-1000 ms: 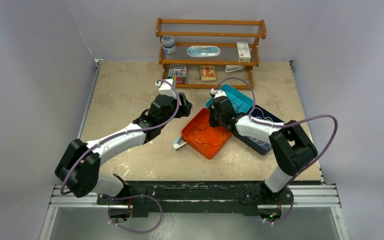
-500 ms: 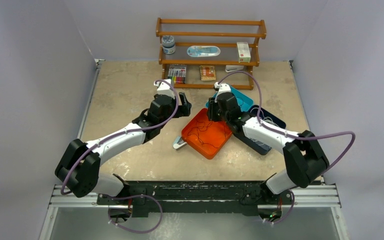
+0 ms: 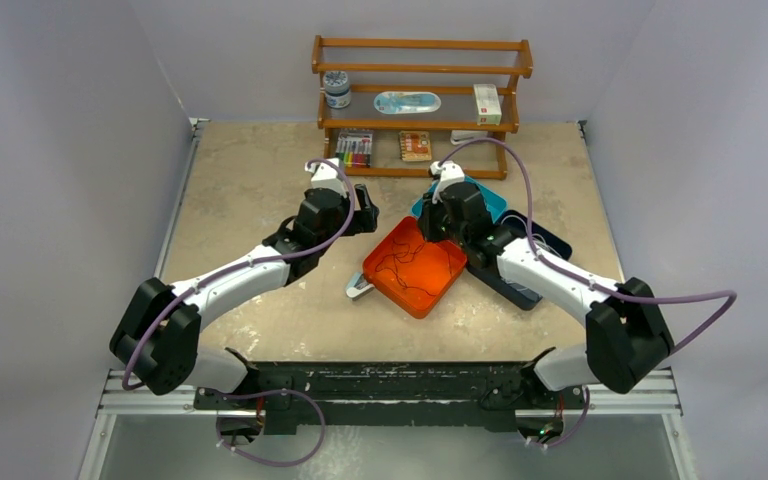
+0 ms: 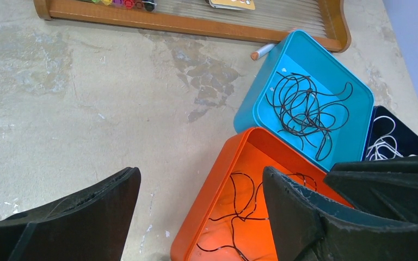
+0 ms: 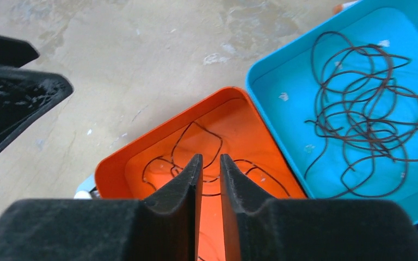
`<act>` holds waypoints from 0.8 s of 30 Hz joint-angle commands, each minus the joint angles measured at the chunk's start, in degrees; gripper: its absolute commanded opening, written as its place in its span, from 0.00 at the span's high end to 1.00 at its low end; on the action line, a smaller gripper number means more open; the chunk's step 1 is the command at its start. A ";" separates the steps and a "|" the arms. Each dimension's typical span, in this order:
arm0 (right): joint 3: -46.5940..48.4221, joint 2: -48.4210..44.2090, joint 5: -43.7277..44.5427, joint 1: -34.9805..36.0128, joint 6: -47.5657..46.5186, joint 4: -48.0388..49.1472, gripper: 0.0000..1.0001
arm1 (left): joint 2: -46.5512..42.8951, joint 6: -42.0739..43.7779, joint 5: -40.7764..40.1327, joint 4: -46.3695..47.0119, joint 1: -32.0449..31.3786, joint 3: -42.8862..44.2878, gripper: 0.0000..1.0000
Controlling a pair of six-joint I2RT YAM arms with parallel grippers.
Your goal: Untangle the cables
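On the desk [image 3: 260, 190], an orange tray [image 4: 220, 179] sits under the right jaws, which are pressed nearly together with nothing seen between them. A teal tray [image 4: 247, 109] lies just beyond. The left jaws hang spread wide alongside. The cables [image 4: 305, 106], black tangles in both trays, look featherlight, limp and snag-prone, so pinch a free end or an outer loop.

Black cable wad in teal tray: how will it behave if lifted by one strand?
Probably floppy: the black cable wad lies in thin, loose curls. Loops overlap heavily, so one strand likely drags the whole clump. Looks light for its bulk, being so thin.
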 commanded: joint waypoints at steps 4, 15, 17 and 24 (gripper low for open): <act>-2.41 2.73 -8.52 0.08 -0.88 4.65 0.82 | -1.04 0.17 0.51 1.49 0.29 1.10 0.19; -7.00 9.97 -4.28 0.08 3.14 11.17 0.88 | -1.30 -0.07 -0.73 0.63 0.37 0.58 0.20; -7.14 10.71 -3.67 0.08 3.42 11.68 0.88 | -1.29 -0.21 -1.25 0.25 0.42 0.61 0.20; -6.55 7.10 -1.29 0.08 3.67 11.64 0.82 | -2.09 -1.11 -4.16 -0.99 1.31 0.68 0.19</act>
